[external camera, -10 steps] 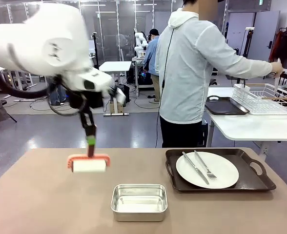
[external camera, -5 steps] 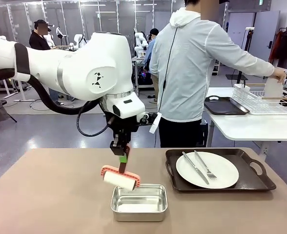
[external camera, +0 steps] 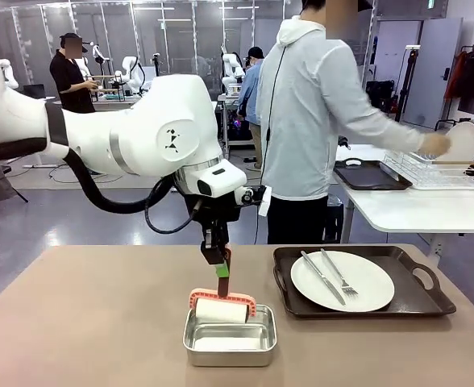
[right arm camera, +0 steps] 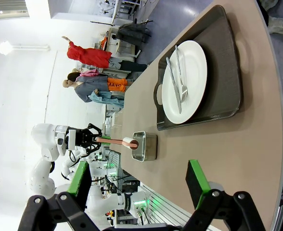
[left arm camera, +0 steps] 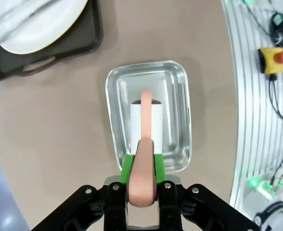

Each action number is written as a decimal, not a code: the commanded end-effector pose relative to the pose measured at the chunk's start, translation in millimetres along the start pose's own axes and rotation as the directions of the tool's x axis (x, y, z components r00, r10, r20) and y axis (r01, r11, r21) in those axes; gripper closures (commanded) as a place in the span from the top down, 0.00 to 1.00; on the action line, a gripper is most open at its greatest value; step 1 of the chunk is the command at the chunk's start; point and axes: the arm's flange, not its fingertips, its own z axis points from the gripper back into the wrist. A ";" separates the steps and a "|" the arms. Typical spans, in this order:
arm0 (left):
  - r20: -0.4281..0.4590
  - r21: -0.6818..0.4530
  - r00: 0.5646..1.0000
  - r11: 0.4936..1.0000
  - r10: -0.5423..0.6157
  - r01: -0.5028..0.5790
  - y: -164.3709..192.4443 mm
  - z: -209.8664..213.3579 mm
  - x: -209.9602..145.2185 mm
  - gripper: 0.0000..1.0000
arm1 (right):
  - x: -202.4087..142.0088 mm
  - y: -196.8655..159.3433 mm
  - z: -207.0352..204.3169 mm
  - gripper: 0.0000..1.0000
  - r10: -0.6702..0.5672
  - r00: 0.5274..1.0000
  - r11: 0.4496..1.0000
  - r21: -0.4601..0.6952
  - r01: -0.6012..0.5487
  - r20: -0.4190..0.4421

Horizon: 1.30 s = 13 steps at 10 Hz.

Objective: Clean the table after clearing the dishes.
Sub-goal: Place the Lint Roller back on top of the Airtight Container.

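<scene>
The table (external camera: 76, 322) is stretching broad and brown across the front view, and you are seeing one dark tray (external camera: 430, 305) sitting on its right part. That tray is carrying a white plate (external camera: 370, 284), with a knife (external camera: 321, 276) and a fork (external camera: 338, 272) lying side by side on the plate. Just left of the tray, a steel pan (external camera: 229, 345) is standing close to the table's near edge.

Your left gripper (external camera: 220, 272) is pointing down over the pan and clamping tight on the pink handle of a roller (external camera: 221, 309). In the left wrist view its green pads (left arm camera: 127, 169) are pressing that handle from both sides. The roller's white roll is hanging within the pan's outline, toward the far rim. You cannot tell whether it is touching the pan's bottom.

Your right gripper (right arm camera: 137, 168) is standing with its fingers spread wide and is grasping nothing, low over the table's end, with the tray and pan lying farther along.

Across the table a person (external camera: 309, 121) is standing with an arm out toward a white side table (external camera: 414, 211), holding a round white plate (external camera: 464, 141) at the wire rack (external camera: 430, 165). Another dark tray (external camera: 366, 177) is resting on that side table, just beside the rack
</scene>
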 end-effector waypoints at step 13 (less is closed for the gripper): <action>0.048 -0.027 0.986 0.987 0.161 -0.160 55.4 -47.2 -8.9 0.83 | -1.6 3.5 0.9 1.00 0.006 1.000 1.000 0.002 -0.006 0.000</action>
